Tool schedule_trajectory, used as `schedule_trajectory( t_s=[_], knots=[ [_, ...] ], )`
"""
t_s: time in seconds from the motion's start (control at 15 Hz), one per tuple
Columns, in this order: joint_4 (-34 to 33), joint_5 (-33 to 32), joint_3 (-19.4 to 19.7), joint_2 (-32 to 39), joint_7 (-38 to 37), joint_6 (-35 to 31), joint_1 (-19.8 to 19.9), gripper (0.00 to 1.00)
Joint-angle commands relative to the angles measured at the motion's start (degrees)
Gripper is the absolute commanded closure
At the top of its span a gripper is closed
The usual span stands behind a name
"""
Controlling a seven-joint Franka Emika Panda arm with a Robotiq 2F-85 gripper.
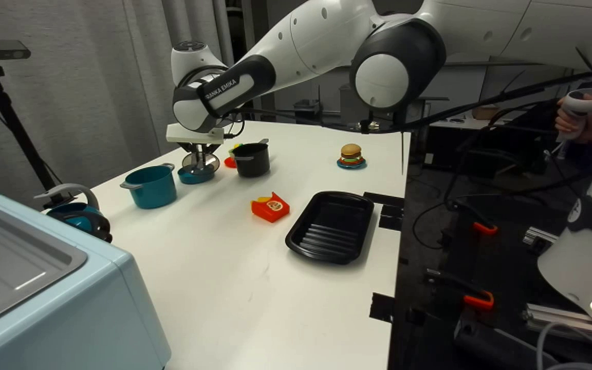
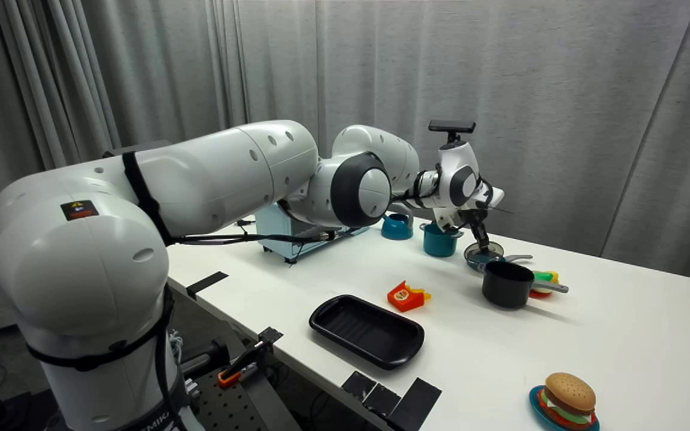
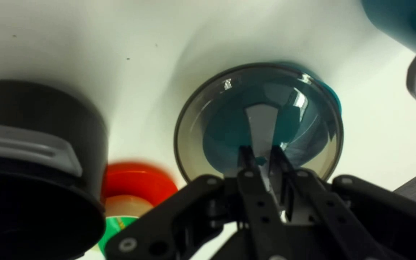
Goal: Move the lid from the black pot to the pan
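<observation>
Placing step, by my judgement. Gripper (image 3: 261, 155) nearly closed, 2 jaws pinching the lid (image 3: 237, 117) by its top, above the teal pan (image 1: 196, 179); rim contact unclear. Uncovered black pot (image 1: 253, 161) just right. Next: centre, level, lower, release.

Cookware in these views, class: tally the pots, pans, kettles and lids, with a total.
Pots: 2, round teal pot, round black pot
Pans: 2, shallow round teal pan, rectangular black grill pan
Kettles: 1, teal kettle with grey handle
Lids: 1, round see-through dark-rimmed lid
Total: 6
</observation>
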State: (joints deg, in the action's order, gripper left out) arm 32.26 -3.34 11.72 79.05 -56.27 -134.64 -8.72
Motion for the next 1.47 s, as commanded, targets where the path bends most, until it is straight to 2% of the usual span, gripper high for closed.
schedule_trajectory(
  t_s=[0.0,0.07,0.13,0.67,1.4],
  knots=[
    [-4.44,-1.40,2.71,2.59,-4.36,0.38,-0.91,0.96],
    [-4.39,-1.64,3.35,2.56,-5.25,0.70,-1.14,0.61],
    [-4.34,-1.82,3.86,2.56,-5.86,0.74,-1.32,0.60],
    [-3.95,-1.73,6.27,2.65,-7.50,0.99,-1.63,0.01],
    [-2.79,0.15,3.89,-0.43,-3.50,2.50,-0.15,0.00]
  ],
)
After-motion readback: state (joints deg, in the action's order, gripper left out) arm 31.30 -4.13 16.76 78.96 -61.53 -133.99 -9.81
